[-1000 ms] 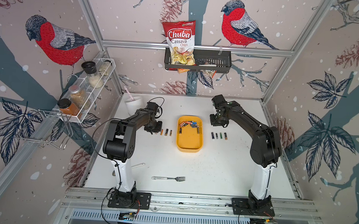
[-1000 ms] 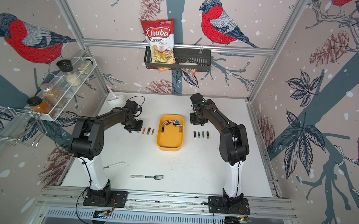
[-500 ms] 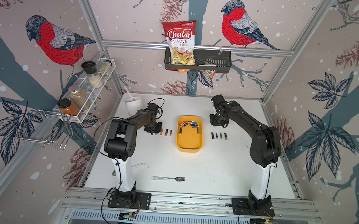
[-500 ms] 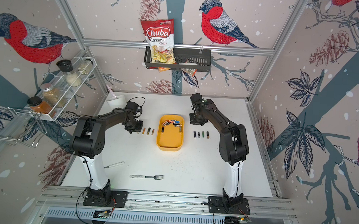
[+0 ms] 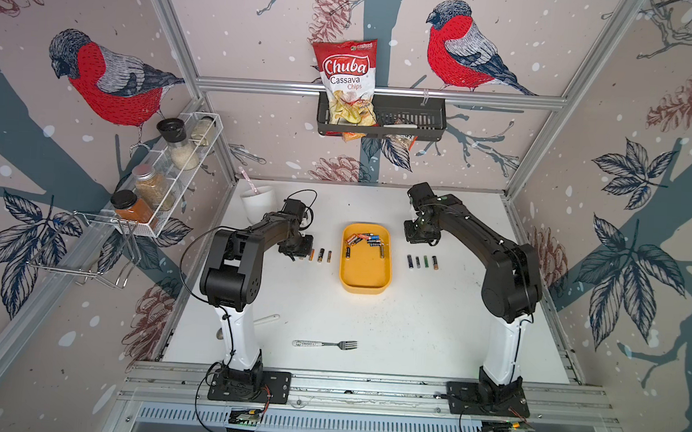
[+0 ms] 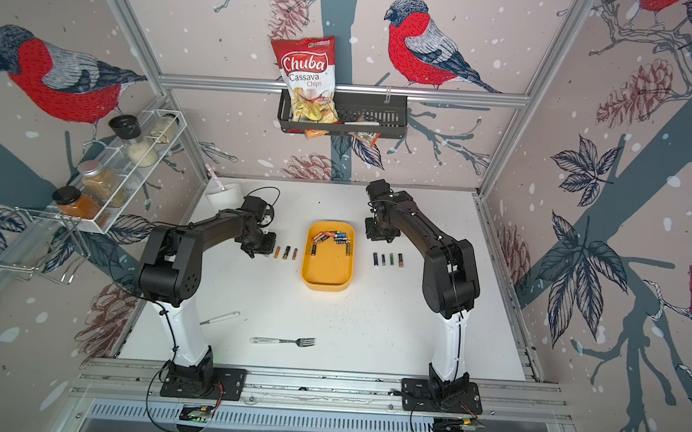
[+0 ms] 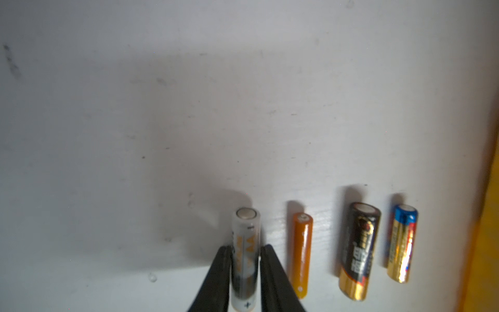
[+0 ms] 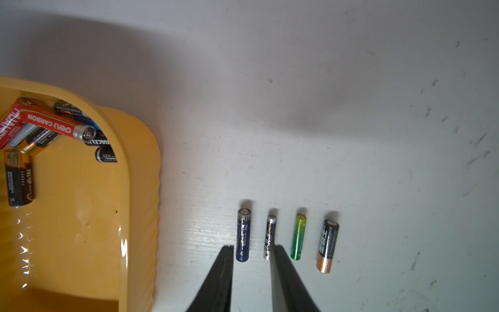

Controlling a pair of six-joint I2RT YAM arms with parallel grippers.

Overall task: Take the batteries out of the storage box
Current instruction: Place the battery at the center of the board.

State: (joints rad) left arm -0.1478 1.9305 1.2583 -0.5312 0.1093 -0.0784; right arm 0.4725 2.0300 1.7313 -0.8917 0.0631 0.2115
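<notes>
Lying flat on the white table (image 5: pixel 369 331), a white battery (image 7: pixel 244 237) sits between the two black fingers of the left claw (image 7: pixel 245 250), which is opening around it. Just to its right lie an orange battery (image 7: pixel 302 254), a black and gold battery (image 7: pixel 357 251) and a blue and gold battery (image 7: pixel 402 243), side by side with small gaps between them. The yellow storage box (image 5: pixel 364 288) sits in the middle of the table, and a little pile of batteries (image 5: pixel 365 241) is in its far end. Right of the box, four more batteries (image 5: pixel 422 262) lie in a row. The right claw (image 8: pixel 252 247) hangs near the left end of that row, its fingers a little way apart, holding nothing. A fork (image 5: pixel 327 344) lies near the front edge.
</notes>
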